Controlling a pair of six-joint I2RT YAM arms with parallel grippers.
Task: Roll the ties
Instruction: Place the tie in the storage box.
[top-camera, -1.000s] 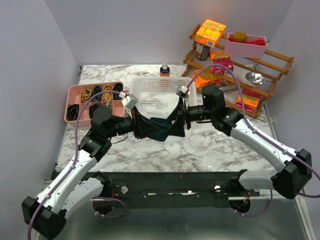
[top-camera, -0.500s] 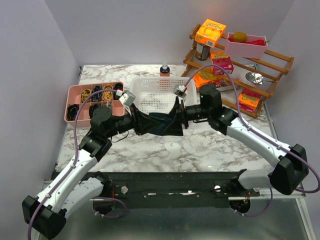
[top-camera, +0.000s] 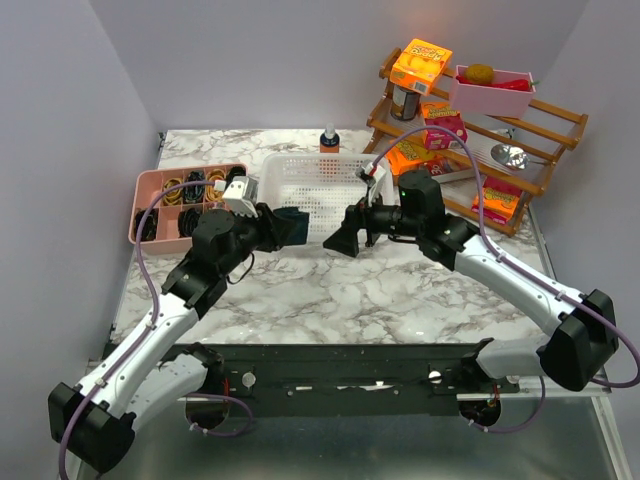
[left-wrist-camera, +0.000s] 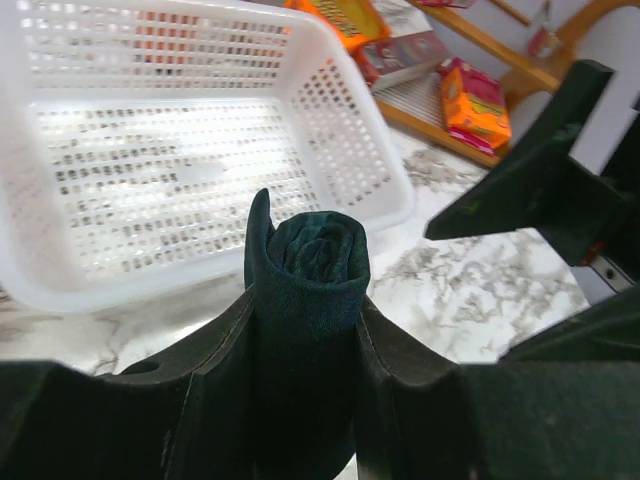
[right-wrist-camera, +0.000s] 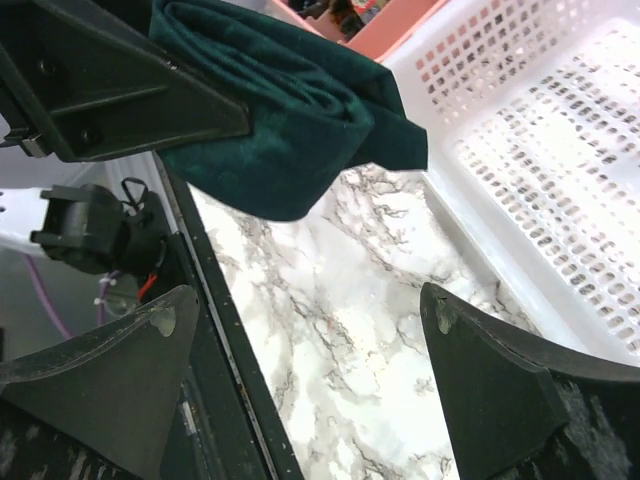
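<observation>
The tie (left-wrist-camera: 305, 290), stretched wide a second ago, now sits rolled, clamped in the left gripper (top-camera: 286, 226) at the basket's (top-camera: 318, 157) 7 o'clock; right gripper (top-camera: 345, 238), at its 5 o'clock, gapes empty. Likely next: lowering the roll into the basket

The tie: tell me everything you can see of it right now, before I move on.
The tie is dark teal, woven-looking fabric wound into a compact roll. In the left wrist view its spiral end faces the camera, with one loose edge standing along its left side. The left claw is shut on it, one finger pressing each side. It looks held off the marble table, just before the white basket's near rim. The open right claw is apart from it.
</observation>
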